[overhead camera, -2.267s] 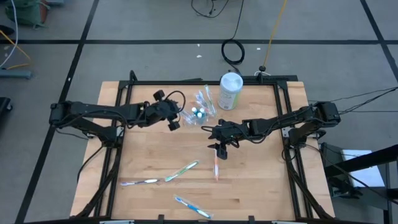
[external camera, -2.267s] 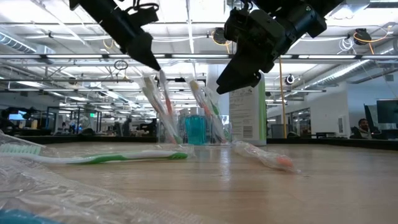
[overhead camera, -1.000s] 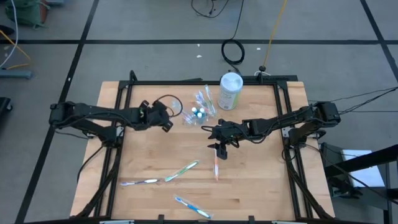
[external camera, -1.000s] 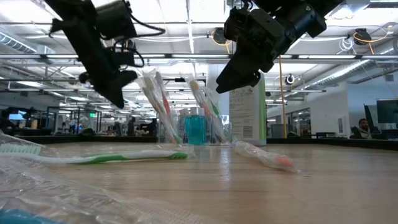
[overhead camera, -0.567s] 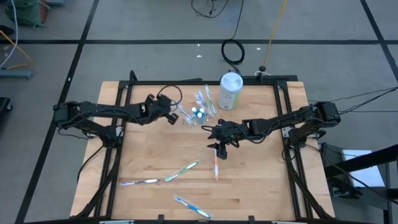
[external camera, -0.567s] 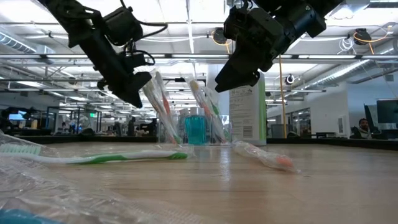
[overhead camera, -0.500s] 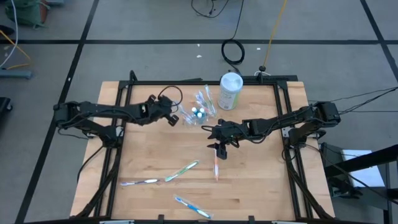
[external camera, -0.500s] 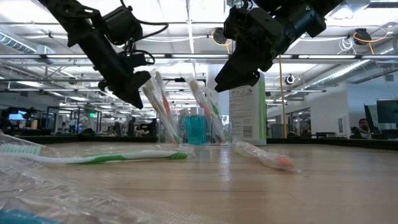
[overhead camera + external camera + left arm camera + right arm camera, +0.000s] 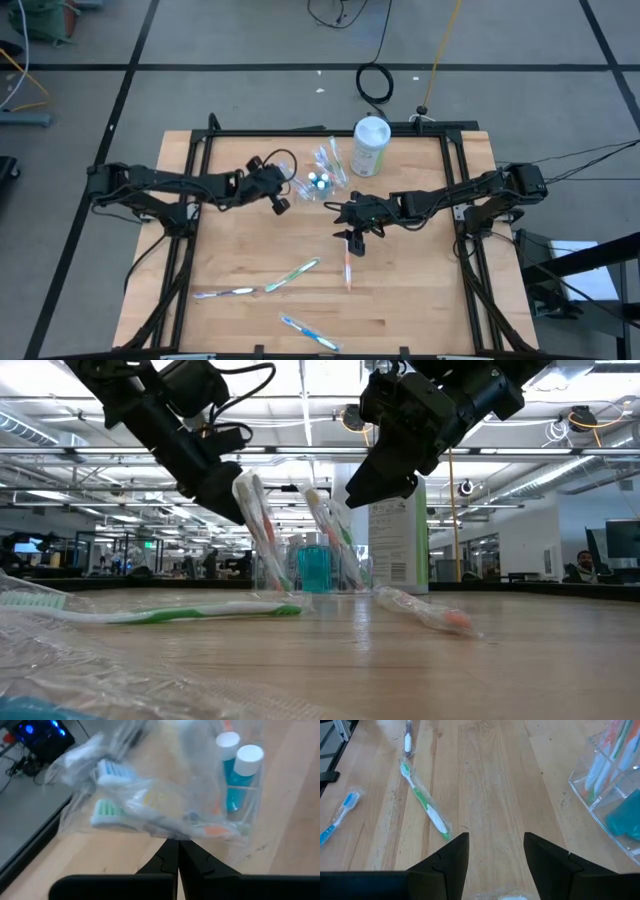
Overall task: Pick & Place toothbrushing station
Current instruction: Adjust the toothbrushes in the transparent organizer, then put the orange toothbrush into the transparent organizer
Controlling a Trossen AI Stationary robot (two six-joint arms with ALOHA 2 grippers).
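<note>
High view: the wooden table (image 9: 240, 250) fills the middle of the frame. The clear plastic cup (image 9: 318, 182) sits in its upper centre, holding wrapped toothbrushes and blue toothpaste tubes (image 9: 317, 181). A white-and-green canister (image 9: 369, 146) stands just to the cup's upper right. The left gripper (image 9: 281, 201) sits just left of the cup, fingers pressed together. The right gripper (image 9: 354, 242) hangs right of centre, fingers apart, over the top end of an orange-tipped toothbrush (image 9: 347, 268). Lower down lie a green toothbrush (image 9: 292, 274), a pale one (image 9: 224, 293) at lower left, and a blue one (image 9: 309, 333) near the bottom edge.

Low view: the left gripper (image 9: 238, 512) comes in from the upper left, its tip against the wrapped brushes leaning out of the cup (image 9: 318, 568) (whether it pinches the wrapping is hard to tell). The right gripper (image 9: 362, 492) hangs at upper centre, clear of the tabletop.

Left wrist view: the closed fingers (image 9: 167, 862) meet at bottom centre, right below a bundle of wrapped brushes (image 9: 150, 805); the tubes (image 9: 240, 775) show at upper right.

Right wrist view: two parted fingers (image 9: 452, 857) frame bare wood; the green toothbrush (image 9: 425, 802) lies at upper left, the cup (image 9: 607, 795) at the right edge.
</note>
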